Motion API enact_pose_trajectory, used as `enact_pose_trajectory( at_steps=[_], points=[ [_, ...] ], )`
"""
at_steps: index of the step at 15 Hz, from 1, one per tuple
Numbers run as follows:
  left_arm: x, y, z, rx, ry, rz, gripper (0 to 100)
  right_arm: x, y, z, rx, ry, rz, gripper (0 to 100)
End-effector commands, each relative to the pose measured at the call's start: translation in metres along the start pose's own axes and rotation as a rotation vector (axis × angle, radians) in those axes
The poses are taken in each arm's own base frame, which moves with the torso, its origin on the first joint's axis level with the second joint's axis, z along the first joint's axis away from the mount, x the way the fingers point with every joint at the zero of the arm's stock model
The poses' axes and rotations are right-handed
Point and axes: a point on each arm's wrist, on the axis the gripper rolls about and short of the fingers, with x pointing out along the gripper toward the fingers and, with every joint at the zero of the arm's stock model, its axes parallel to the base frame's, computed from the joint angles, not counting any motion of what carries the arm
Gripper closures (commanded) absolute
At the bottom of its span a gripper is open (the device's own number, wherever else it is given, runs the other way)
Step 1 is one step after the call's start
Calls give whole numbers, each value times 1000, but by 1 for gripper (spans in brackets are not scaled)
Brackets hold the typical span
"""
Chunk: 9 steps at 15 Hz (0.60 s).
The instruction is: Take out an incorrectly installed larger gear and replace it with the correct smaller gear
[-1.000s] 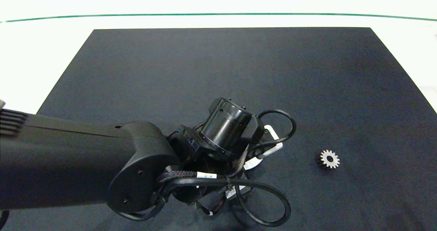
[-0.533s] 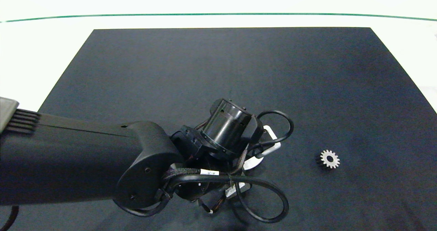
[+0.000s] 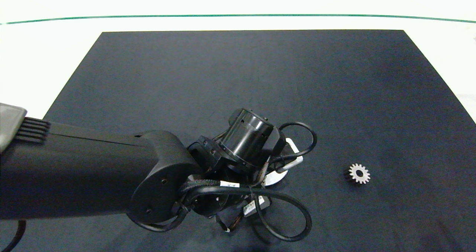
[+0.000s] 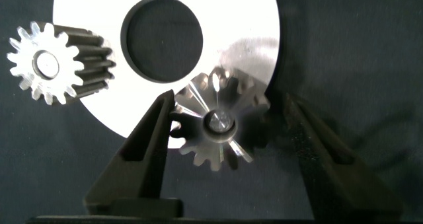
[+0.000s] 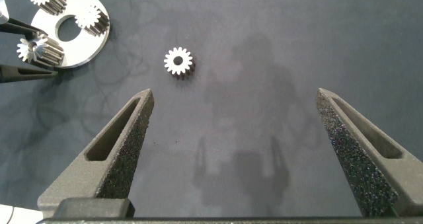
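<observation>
the left gripper (image 4: 225, 128) is down low over the round metal plate (image 4: 231, 26), in the lower middle of the head view. its two fingers are spread apart, and the larger gear (image 4: 217, 121) sits right between them on its peg. one finger (image 4: 149, 145) is just about touching the teeth; the other finger (image 4: 317, 145) has a small gap. the gear lies flat, with its hole facing up at the camera, so the fingers need to come in from both sides. a small gear (image 4: 49, 64) sits on the plate's edge, in the upper left of the left wrist view.

the smaller gear (image 3: 358, 173) lies alone on the black mat (image 3: 238, 77), at the right of the head view, well apart from the plate. the right gripper (image 5: 234, 151) hangs wide open and holds nothing, with that gear (image 5: 178, 61) ahead of it, so i think the right arm is nearer to it.
</observation>
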Motion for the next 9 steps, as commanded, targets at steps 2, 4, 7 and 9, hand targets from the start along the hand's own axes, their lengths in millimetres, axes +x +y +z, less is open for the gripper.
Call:
enact_pose_trajectory(
  at_steps=[2, 4, 7, 9],
  points=[
    [-2, 0, 0, 6, 9, -4, 46, 0, 0, 0, 0, 1, 0, 0],
    [-2, 0, 0, 5, 8, -5, 49, 0, 0, -1, 0, 3, 1, 0],
    [-2, -2, -1, 12, 23, -14, 56, 0, 0, -1, 0, 1, 0, 0],
    [-1, -2, -2, 13, 27, -16, 59, 0, 0, -1, 0, 3, 1, 0]
  ],
)
